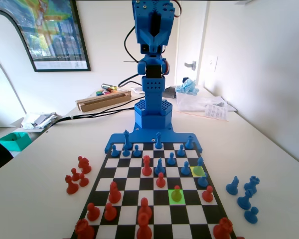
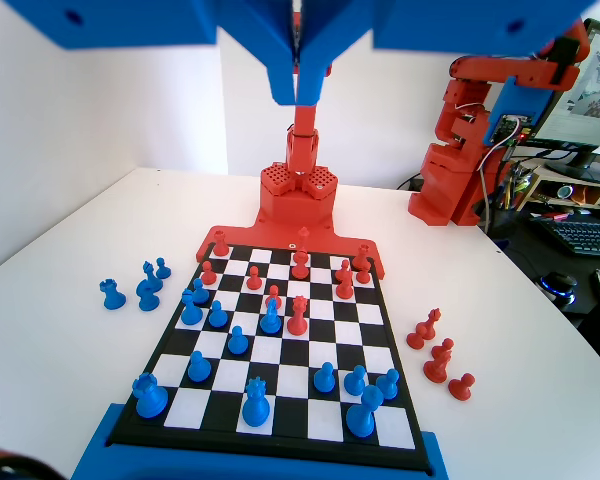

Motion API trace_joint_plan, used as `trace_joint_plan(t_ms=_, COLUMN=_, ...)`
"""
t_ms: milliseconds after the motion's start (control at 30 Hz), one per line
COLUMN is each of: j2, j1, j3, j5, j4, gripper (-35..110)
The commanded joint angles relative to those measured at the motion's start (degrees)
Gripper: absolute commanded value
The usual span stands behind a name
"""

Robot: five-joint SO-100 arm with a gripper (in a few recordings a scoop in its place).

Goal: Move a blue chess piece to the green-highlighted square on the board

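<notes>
Red plastic pawn (image 1: 177,194) with ball head stands on the bright green-highlighted square (image 1: 170,198) of the black-and-white chequered board (image 1: 124,183). Blue tool (image 2: 298,95) hangs high above board, jaws pressed together, empty.

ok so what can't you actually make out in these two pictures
- Fixed view: the small round-headed pawn on the bright green square is tinted by the highlight; its colour is unclear.
- Fixed view: the piece on the pale yellow square is tinted likewise.
- Fixed view: the nearest red plastic pieces are cut off by the bottom edge.
</notes>
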Motion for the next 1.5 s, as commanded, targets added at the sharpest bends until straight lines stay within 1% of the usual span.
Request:
trace_joint_plan(t_ms=0, j2=1.1, j1=0.1, j3=-0.4, j5=-0.4, j4=-1.0, gripper=1)
trace_joint_plan(t_ms=867, j2=1.1, j1=0.1, j3=-0.4, j5=-0.4, j4=-1.0, gripper=1)
trace_joint_plan(t_ms=1133, j2=1.1, j1=-0.8, j3=-0.4, j5=-0.4, j4=-1.0, gripper=9)
trace_joint_plan(t_ms=1267, j2=1.1, j1=-1.0, j3=-0.4, j5=-0.4, j4=-1.0, gripper=6)
trace_joint_plan(t_ms=1333, j2=1.1, j1=-1.1, j3=-0.5, j5=-0.5, j4=-1.1, gripper=1)
trace_joint_plan(t_ms=1467, j2=-0.4, j1=-1.5, j3=-2.1, j5=-0.1, j4=-1.3, gripper=1)
